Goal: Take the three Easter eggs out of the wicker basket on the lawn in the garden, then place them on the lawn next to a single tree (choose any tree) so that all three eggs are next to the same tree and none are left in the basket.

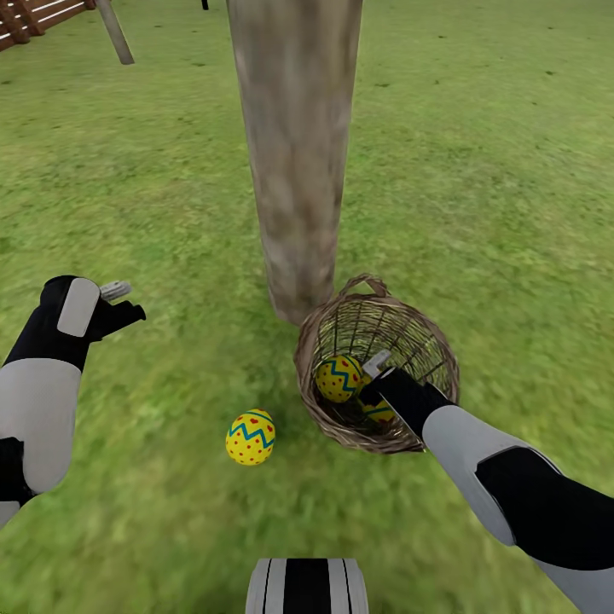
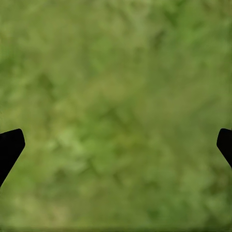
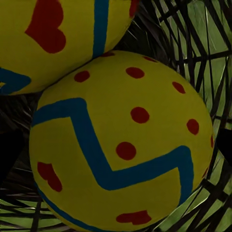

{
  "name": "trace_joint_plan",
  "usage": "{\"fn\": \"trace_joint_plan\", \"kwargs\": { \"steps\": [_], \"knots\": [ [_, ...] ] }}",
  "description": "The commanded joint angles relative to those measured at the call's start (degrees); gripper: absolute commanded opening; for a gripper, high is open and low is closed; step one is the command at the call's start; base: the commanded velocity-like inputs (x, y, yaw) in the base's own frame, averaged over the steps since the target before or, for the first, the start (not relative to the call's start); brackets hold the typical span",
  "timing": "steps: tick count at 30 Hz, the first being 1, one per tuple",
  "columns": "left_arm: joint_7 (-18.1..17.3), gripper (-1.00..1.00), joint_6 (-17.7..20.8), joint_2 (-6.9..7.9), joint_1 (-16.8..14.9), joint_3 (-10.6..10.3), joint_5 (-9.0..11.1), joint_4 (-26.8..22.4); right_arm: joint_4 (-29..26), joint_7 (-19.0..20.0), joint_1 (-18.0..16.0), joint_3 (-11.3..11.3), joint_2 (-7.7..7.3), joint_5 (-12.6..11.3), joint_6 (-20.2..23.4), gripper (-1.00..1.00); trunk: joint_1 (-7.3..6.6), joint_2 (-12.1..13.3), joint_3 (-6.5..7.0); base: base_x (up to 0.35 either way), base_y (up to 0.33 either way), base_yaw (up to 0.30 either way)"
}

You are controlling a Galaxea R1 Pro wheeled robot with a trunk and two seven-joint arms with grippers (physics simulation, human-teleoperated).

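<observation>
Now, head view: my right gripper [image 1: 368, 385] reaches inside the wicker basket [image 1: 317, 394] beside the tree [image 1: 294, 153]; I cannot tell its jaws. One egg [image 1: 251, 437] lies on the lawn [image 1: 153, 196] near the basket.
Left wrist: my left gripper [image 2: 116, 140] is spread wide over grass.
Right wrist: two eggs [image 3: 121, 145] touching inside the basket.

A brown slatted wooden fence [image 1: 34, 17] crosses the far upper-left corner of the head view. Just beside it, towards the middle of the view, a thin pale grey post [image 1: 114, 31] stands tilted. Further along from the fence, a small dark stub [image 1: 205, 4] shows at the top edge.
</observation>
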Motion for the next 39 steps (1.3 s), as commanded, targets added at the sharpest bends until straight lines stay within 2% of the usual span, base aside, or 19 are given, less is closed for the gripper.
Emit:
{"fn": "trace_joint_plan", "kwargs": {
  "steps": [1, 6, 18, 25, 34, 39],
  "knots": [
    [0.53, 1.0, 0.12, 0.01, -0.02, 0.0, 0.6, -0.06, -0.11, 0.37, -0.01, 0.01, 0.05, 0.62, 0.36, 1.0, -0.01, -0.01, -0.04, 0.0, 0.0, 0.0],
    [0.53, 1.0, 0.12, 0.01, -0.02, -0.01, 0.4, -0.12, -0.19, 0.28, -0.01, 0.08, 0.17, 0.62, 0.61, 1.0, 0.07, -0.05, -0.7, 0.0, 0.0, 0.0],
    [0.44, 1.0, 0.12, 0.01, -0.02, -0.11, 0.36, -0.12, -0.2, 0.24, -0.01, 0.01, 0.09, 0.62, 0.64, 1.0, 0.07, -0.05, -0.7, 0.0, 0.0, 0.0],
    [0.44, 1.0, 0.12, 0.01, -0.02, -0.17, 0.36, -0.13, -0.13, -2.93, -0.01, 0.01, 0.09, 0.62, 0.67, 1.0, 0.07, -0.05, -0.7, 0.0, 0.0, 0.0],
    [0.44, 1.0, 0.12, 0.02, -0.02, -0.19, 0.37, -0.11, -0.12, -3.32, -0.01, 0.01, 0.17, 0.56, 0.67, 1.0, 0.07, -0.05, -0.7, 0.0, 0.0, 0.0],
    [0.44, 1.0, 0.12, 0.01, -0.02, -0.24, 0.38, -0.12, -0.09, -3.33, -0.01, 0.08, 0.18, 0.55, 0.67, 1.0, 0.15, -0.09, -1.37, 0.0, 0.0, 0.0]
  ]
}}
